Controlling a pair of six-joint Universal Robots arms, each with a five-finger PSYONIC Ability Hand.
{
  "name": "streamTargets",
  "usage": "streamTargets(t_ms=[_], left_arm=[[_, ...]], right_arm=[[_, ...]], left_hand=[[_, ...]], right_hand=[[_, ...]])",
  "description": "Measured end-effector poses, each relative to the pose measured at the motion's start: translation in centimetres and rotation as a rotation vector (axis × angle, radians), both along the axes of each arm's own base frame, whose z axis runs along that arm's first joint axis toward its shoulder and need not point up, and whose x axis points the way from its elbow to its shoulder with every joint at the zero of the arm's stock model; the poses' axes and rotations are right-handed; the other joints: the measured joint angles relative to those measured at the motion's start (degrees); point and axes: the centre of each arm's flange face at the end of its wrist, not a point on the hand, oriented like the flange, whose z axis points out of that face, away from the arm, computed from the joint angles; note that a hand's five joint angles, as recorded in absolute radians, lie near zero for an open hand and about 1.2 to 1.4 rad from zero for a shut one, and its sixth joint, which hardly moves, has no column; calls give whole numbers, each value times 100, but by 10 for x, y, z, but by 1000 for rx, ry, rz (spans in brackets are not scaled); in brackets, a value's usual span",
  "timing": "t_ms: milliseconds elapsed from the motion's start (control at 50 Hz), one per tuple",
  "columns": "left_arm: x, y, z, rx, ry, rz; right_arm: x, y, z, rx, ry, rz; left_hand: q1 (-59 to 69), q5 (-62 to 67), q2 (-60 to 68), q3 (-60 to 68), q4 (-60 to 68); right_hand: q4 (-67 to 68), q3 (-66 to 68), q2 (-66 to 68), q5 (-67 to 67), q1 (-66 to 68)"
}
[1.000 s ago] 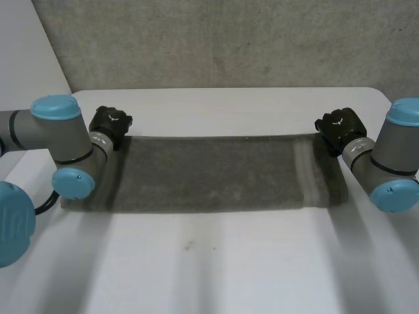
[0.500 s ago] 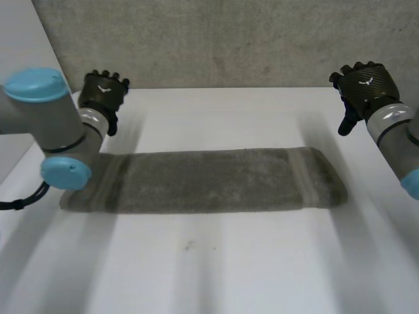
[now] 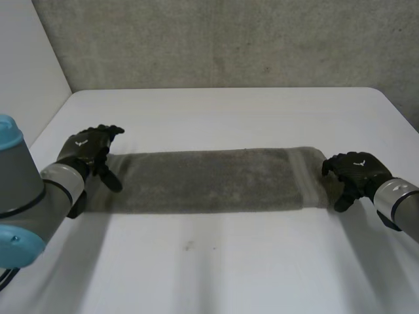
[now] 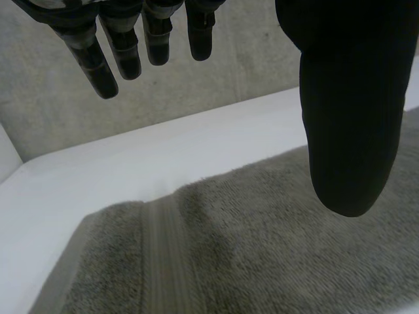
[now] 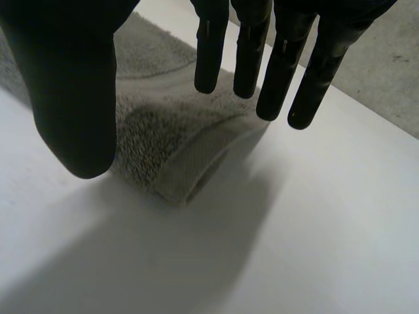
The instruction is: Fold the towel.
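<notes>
A grey towel (image 3: 216,180) lies folded into a long narrow strip across the white table (image 3: 229,111). My left hand (image 3: 85,150) hovers over the strip's left end, its fingers (image 4: 124,46) straight and the thumb held apart, nothing between them. The towel (image 4: 262,248) spreads beneath that palm, a woven stripe running near its end. My right hand (image 3: 357,171) is at the strip's right end. Its fingers (image 5: 249,52) are partly curled and the thumb stands wide above the folded corner of the towel (image 5: 163,144), holding nothing.
A grey wall (image 3: 229,39) rises behind the table's far edge. A pale panel (image 3: 26,72) stands beyond the table's left side. Bare tabletop stretches between the towel and the near edge.
Both hands left the towel's far corners, rose toward the wall with fingers spread, then came down to the strip's two short ends. The towel now lies narrower, folded lengthwise.
</notes>
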Motion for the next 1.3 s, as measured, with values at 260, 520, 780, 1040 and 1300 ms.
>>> streamTargets(t_ms=[260, 520, 780, 1040, 1300], left_arm=[[-7, 5, -6, -31, -5, -23], [-6, 6, -1, -44, -1, -18], [-6, 9, 2, -52, 3, -21], [-5, 9, 2, -52, 1, -14], [-6, 11, 1, -49, -4, -5]], right_arm=[[-5, -17, -27, -32, 24, -9], [-83, -52, 22, -258, 307, -261], [-82, -62, 66, -423, 459, -244], [121, 15, 80, -619, 242, 357], [239, 132, -4, -513, 142, 855]], left_hand=[[0, 0, -1, 0, -6], [0, 0, -2, 0, -6], [0, 0, -2, 0, -6], [0, 0, -3, 0, -6], [0, 0, -4, 0, -6]], right_hand=[[3809, 3809, 3869, 3666, 2959], [3984, 3943, 3919, 3829, 2978], [3985, 3969, 3919, 3859, 3015], [4008, 3976, 3928, 3876, 3038], [4008, 3976, 3928, 3881, 3038]])
